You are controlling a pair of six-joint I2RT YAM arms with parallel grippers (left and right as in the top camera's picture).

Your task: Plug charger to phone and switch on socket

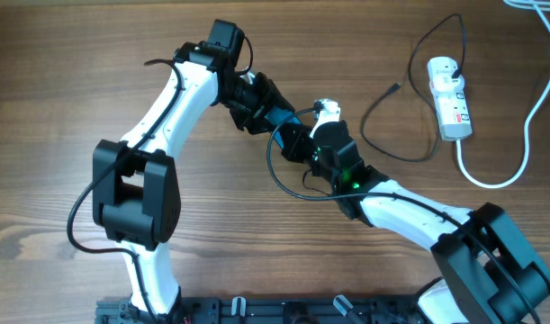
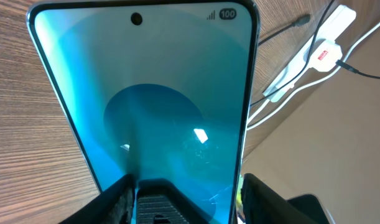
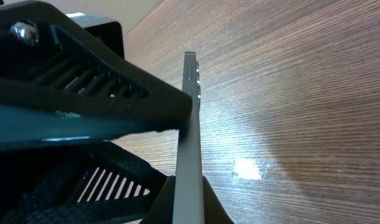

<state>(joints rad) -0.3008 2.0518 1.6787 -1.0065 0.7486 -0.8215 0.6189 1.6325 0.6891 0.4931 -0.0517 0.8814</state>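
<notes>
My left fingers (image 2: 118,199) are part open near the phone (image 2: 146,93), held above the desk (image 1: 76,54). My right fingers (image 3: 115,93) pinch its faces. Well right, the charger (image 2: 289,26) is plugged into the socket near the white cord (image 1: 529,126).

A narrow white power strip (image 1: 449,99) lies on the brown wooden counter (image 1: 58,54). A thin black cable (image 1: 363,126) loops beside it.

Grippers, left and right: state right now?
Left gripper: part open near the phone, not gripping it.
Right gripper: appears closed on the same phone, seen edge-on.
</notes>
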